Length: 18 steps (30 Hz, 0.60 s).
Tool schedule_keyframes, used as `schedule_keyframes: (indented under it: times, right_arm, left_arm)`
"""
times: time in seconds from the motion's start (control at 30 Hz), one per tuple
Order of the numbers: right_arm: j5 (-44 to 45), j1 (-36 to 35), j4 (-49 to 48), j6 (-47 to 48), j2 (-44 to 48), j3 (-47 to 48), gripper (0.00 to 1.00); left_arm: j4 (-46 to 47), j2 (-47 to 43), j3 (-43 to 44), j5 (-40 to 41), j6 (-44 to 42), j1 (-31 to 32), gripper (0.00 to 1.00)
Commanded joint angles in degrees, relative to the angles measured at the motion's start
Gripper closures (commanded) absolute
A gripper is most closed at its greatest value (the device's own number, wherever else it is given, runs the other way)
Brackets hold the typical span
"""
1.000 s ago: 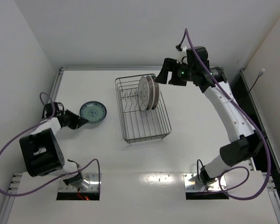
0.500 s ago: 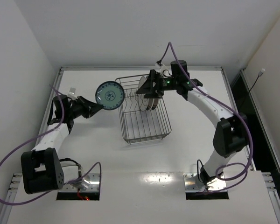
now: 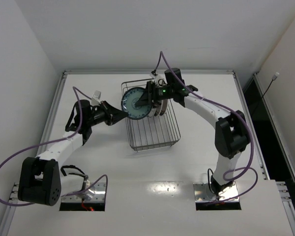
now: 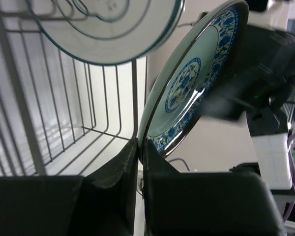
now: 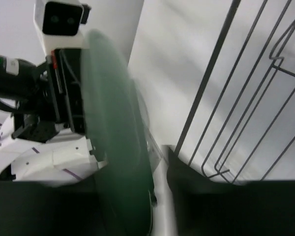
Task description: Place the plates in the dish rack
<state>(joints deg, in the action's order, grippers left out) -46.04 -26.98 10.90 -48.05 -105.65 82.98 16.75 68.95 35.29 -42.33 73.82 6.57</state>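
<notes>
Since a second ago the left arm has swung in from the table's 9 o'clock side, lifting the teal plate (image 3: 136, 104) off the surface and carrying it to the dish rack (image 3: 152, 129). The right arm has folded down from 1 o'clock to meet it.

From above, the left gripper (image 3: 124, 112) pinches the teal plate at its 8 o'clock rim. The plate is held tilted, face toward the camera, above the rack's 10 o'clock corner. The right gripper (image 3: 149, 96) sits right at the plate's 2 o'clock side; contact cannot be judged here. Two white plates (image 3: 162, 106) stand upright in the rack just behind, toward 3 o'clock. The rack rests on the white table (image 3: 201, 147).

In the left wrist view, the fingers (image 4: 129, 156) are clamped tight on the lower rim of the teal plate (image 4: 194, 83), which leans up toward 1 o'clock. Rack wires (image 4: 86, 110) fill the 9 o'clock half, a pale ringed plate (image 4: 105, 29) hangs at 12, and the right arm's dark body (image 4: 268, 64) looms at 3.

In the right wrist view, the right gripper (image 5: 132, 172) has its jaws spread, and the blurred teal plate (image 5: 115, 128) stands edge-on between them with a gap on the 3 o'clock side. The left arm's camera housing (image 5: 59, 19) shows at 11 and rack wires (image 5: 221, 83) at 2.
</notes>
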Motion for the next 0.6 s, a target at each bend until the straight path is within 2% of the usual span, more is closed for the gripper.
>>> schedule_keyframes:
  times: [0.0,0.03,0.07,0.1,0.13,0.17,0.23,0.27,0.3,0.33,0.37,0.4,0.5,0.57]
  right_arm:
    - [1.3,-0.2,-1.8,0.3,-0.1,2.9,0.88]
    - [2.2,-0.2,-1.0,0.3,0.6,2.9,1.00]
    - [6.7,-0.2,1.5,1.7,1.7,3.4,1.00]
    - [9.9,-0.2,3.4,2.8,3.1,4.9,1.00]
    - [13.7,-0.2,6.2,4.2,4.3,6.5,1.00]
    - [23.2,-0.7,14.6,7.1,5.7,8.8,1.00]
    - [33.5,-2.1,23.2,9.5,5.7,16.8,1.00]
    - [42.4,-2.7,30.0,11.4,5.7,19.5,1.00]
    - [46.4,-4.3,32.8,12.3,4.2,24.2,1.00]
    - [52.6,-5.0,35.6,13.2,2.8,26.6,1.00]
    - [55.5,-5.8,40.6,15.1,1.2,29.1,1.00]
    - [58.1,-7.4,42.8,15.8,-0.7,33.3,1.00]
    - [68.5,-10.1,46.1,18.2,-7.7,37.7,1.00]
    - [71.0,-10.6,46.7,18.9,-9.9,39.2,1.00]
  left_arm:
    - [5.1,-1.7,0.7,2.0,2.2,3.6,1.00]
    - [2.7,-1.7,1.4,3.0,0.8,3.6,0.99]
    - [-1.4,-1.7,2.5,4.3,-1.2,3.6,0.94]
    - [-12.9,-1.7,5.9,6.2,-7.1,2.8,0.86]
    - [-19.3,-2.2,8.1,12.0,-10.2,2.1,0.64]
    - [-25.7,-2.2,10.4,16.1,-13.1,1.5,0.54]
    - [-42.2,-2.2,17.5,25.5,-19.6,0.0,0.32]
    - [-45.7,-2.2,19.2,33.1,-21.1,0.0,0.32]
    - [-48.9,-2.2,21.6,36.6,-22.0,-1.3,0.26]
    - [-54.2,-1.6,22.4,39.5,-22.6,-1.9,0.24]
    - [-55.6,-1.6,22.5,41.9,-23.7,-2.7,0.24]
    - [-56.3,-0.8,22.5,42.0,-24.5,-3.6,0.23]
    - [-58.0,0.7,20.6,39.9,-25.7,-7.4,0.23]
    - [-58.0,0.7,19.5,38.4,-25.7,-8.0,0.23]
